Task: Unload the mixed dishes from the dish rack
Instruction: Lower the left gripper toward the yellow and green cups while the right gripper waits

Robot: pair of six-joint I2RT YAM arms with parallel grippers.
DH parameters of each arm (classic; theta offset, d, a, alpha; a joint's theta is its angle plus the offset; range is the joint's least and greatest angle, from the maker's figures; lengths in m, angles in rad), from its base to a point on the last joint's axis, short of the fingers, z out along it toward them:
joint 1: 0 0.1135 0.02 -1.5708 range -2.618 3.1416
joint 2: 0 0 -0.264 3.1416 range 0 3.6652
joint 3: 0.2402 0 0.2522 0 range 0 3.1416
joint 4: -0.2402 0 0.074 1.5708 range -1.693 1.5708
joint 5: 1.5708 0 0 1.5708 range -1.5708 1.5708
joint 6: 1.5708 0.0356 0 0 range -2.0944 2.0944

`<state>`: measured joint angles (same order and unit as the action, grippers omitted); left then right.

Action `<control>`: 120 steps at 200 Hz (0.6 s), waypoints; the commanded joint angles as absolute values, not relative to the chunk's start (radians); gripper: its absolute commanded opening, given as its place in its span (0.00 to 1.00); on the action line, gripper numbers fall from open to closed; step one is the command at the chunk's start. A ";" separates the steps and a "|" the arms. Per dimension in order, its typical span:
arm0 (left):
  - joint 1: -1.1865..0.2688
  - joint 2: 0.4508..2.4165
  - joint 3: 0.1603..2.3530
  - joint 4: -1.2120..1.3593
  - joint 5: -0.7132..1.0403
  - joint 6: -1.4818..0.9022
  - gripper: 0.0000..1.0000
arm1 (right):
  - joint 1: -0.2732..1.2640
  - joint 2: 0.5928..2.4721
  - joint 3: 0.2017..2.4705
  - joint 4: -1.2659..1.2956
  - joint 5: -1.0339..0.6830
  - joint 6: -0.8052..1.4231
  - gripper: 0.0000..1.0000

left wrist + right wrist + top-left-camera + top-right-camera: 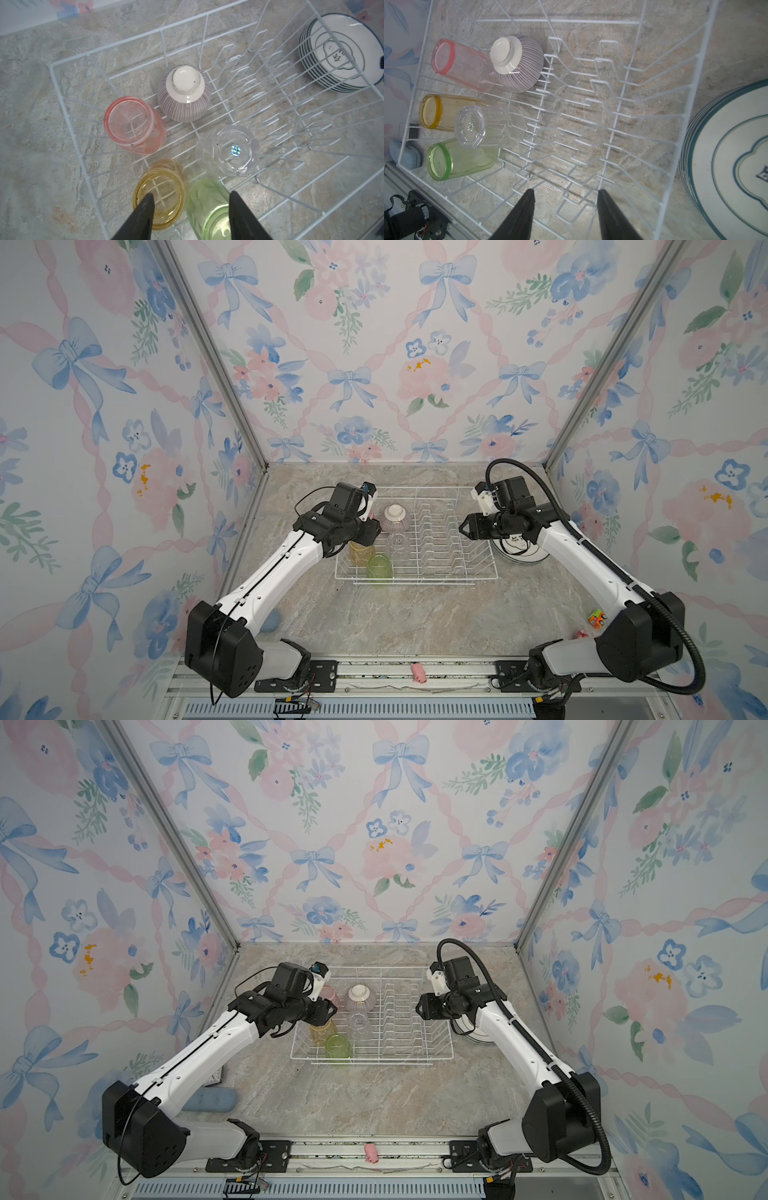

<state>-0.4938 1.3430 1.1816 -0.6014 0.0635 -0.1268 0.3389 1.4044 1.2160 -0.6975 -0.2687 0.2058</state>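
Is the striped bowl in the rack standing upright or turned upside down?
Upside down: the striped bowl sits in the dish rack with its white foot facing up.

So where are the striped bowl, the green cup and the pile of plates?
striped bowl (184, 83): left wrist view, on its upturned white foot.
green cup (463, 160): right wrist view, on its side wall.
pile of plates (724, 162): right wrist view, on the top plate's white face.

Plates (340, 52) stacked beside wire rack (436, 526), tumblers (488, 126) and striped bowl (184, 97) inverted inside
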 commanded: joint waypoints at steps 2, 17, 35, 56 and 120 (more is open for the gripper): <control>-0.522 1.339 1.183 -0.578 0.099 -0.132 0.55 | 0.363 1.378 1.198 -0.692 -0.261 0.219 0.53; -0.542 1.350 1.190 -0.579 0.095 -0.141 0.97 | 0.367 1.375 1.197 -0.695 -0.258 0.219 0.53; -0.555 1.371 1.198 -0.578 0.123 -0.146 0.93 | 0.370 1.370 1.193 -0.695 -0.253 0.218 0.53; -0.566 1.404 1.214 -0.575 0.091 -0.147 0.92 | 0.370 1.373 1.189 -0.693 -0.245 0.218 0.53; -0.692 1.558 1.337 -0.693 -0.102 -0.156 0.98 | 0.369 1.383 1.182 -0.695 -0.226 0.209 0.53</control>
